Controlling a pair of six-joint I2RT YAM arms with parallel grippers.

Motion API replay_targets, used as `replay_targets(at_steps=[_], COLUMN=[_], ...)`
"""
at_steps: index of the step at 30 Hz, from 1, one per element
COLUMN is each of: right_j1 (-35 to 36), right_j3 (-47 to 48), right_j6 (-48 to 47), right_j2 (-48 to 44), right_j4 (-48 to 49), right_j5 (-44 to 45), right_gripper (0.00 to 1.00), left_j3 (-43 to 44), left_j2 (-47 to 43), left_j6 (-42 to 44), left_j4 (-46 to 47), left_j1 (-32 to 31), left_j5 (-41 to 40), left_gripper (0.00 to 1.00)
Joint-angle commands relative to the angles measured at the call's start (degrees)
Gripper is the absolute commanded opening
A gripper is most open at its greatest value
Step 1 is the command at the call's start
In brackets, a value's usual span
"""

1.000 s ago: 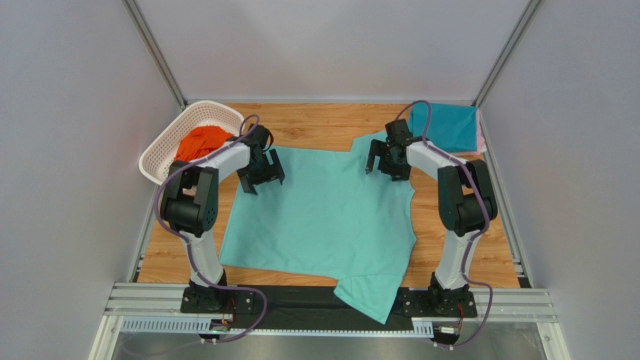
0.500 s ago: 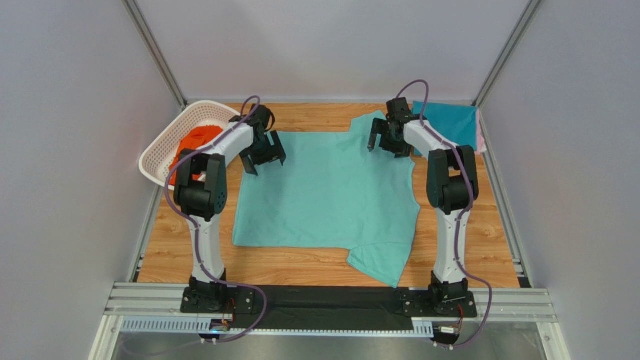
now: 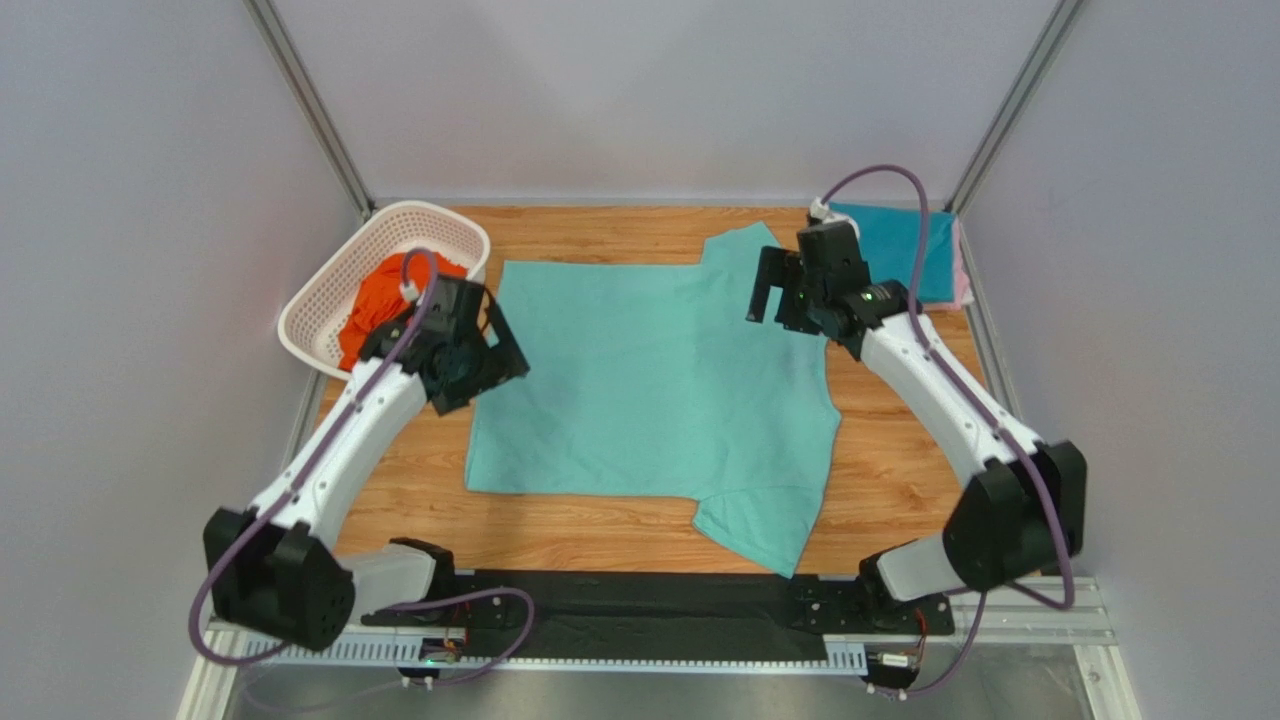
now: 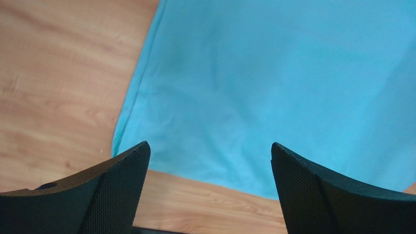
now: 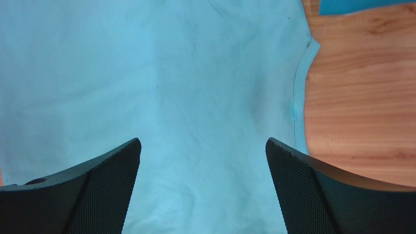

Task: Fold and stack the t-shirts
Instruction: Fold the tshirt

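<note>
The left gripper (image 4: 210, 153) and right gripper (image 5: 202, 146) both hang with jaws wide apart and empty over the mint-green t-shirt (image 3: 661, 383), which lies spread flat beneath and ahead of their fingertips. It is probably laid out this way for folding, with a cloth edge just outside each gripper's outer finger, ready to pinch.

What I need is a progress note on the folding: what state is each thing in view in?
mint-green t-shirt: spread flat on the table, unfolded.
teal t-shirt: folded, far right corner.
pink t-shirt: under the teal one, only an edge showing.
orange t-shirt: crumpled in the white basket.
left gripper: open, empty.
right gripper: open, empty.
</note>
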Motion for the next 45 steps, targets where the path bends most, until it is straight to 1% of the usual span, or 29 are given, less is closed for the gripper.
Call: replay_targets(at_steps=[1,2,3,6,9,10,11,13,16,17,19,22,25,28,31,32,36,37,40,41,42,43,45], right_j1=[-0.04,-0.04,0.04,0.05,0.05,0.05,0.05,0.04,0.05,0.05,0.05,0.05,0.05,0.05,0.13,0.13,0.31,0.31,0.83,2.05,3.02,4.17,8.12], right_j3=[-11.17,-13.63,-17.22,-23.03,-25.77,-27.09,-27.71,-28.77,-29.47,-30.09,-30.79,-32.02,-32.82,-32.99,-32.82,-32.73,-32.55,-32.38,-32.11,-31.68,-31.33,-30.97,-30.01], right_j6=[4.44,4.96,5.14,5.41,4.97,4.71,4.36,3.65,3.3,3.21,3.47,4.18,4.53,5.49,6.02,6.02,6.28,6.38,5.85,5.41,5.32,5.41,5.85], right_j2=[-9.88,-11.93,-13.78,-20.2,-24.07,-24.77,-25.82,-26.45,-27.41,-27.68,-28.73,-30.22,-30.76,-30.84,-30.76,-30.84,-31.11,-31.11,-31.2,-31.2,-31.11,-30.93,-30.67], right_j4=[1.81,2.07,1.9,1.99,2.08,2.16,1.9,1.02,-0.47,-1.0,-1.53,-1.7,-2.23,-2.93,-3.2,-3.2,-4.08,-4.34,-5.3,-6.0,-6.79,-7.59,-10.22], right_j5=[1.59,0.98,0.98,-1.39,-4.73,-5.34,-6.13,-6.23,-5.97,-6.49,-7.1,-7.46,-7.46,-7.11,-7.54,-7.46,-6.85,-6.41,-5.79,-5.35,-4.48,-2.38,-1.05], right_gripper=[1.0,1.0,1.0,1.0,1.0,1.0,1.0,1.0,1.0,1.0,1.0,1.0,1.0,1.0,1.0,1.0,1.0,1.0,1.0,1.0,1.0,1.0,1.0], left_j3=[-13.86,-16.41,-20.96,-27.93,-32.25,-32.95,-33.91,-34.19,-34.1,-34.1,-34.1,-34.27,-34.71,-35.59,-36.65,-36.74,-36.74,-36.82,-37.44,-37.61,-37.7,-37.62,-37.7], left_j2=[-10.69,-13.59,-18.32,-24.93,-26.71,-26.45,-25.32,-23.82,-21.36,-20.22,-18.99,-16.88,-15.47,-14.59,-13.71,-13.01,-11.25,-10.98,-10.63,-10.72,-10.81,-10.89,-11.51], left_j6=[-7.15,-8.47,-9.27,-11.29,-12.0,-12.26,-12.7,-13.14,-12.44,-11.65,-11.56,-11.3,-10.94,-11.64,-11.56,-11.65,-11.3,-11.38,-11.47,-11.47,-11.56,-11.47,-11.21], left_j4=[-4.75,-5.28,-5.38,-4.15,-2.48,-1.34,-0.99,-0.11,2.18,3.23,5.34,7.19,8.42,8.86,10.7,11.06,11.59,11.59,11.85,11.94,11.94,11.94,11.85], left_j1=[0.26,0.26,0.26,0.34,0.61,1.04,1.4,2.62,4.03,4.38,5.09,5.44,5.62,5.79,6.32,6.41,6.76,6.76,6.76,6.85,6.85,6.85,6.85], left_j5=[-3.04,-3.48,-3.13,-3.3,-3.13,-3.39,-3.48,-4.18,-5.5,-5.16,-4.54,-4.45,-3.84,-4.53,-4.01,-3.92,-3.4,-3.13,-2.34,-2.17,-1.99,-1.64,-1.46], left_gripper=[1.0,1.0,1.0,1.0,0.99,0.97,0.89,0.83,0.78,0.74,0.7,0.69,0.64,0.64,0.6,0.54,0.37,0.29,0.15,0.06,0.01,0.0,0.0])
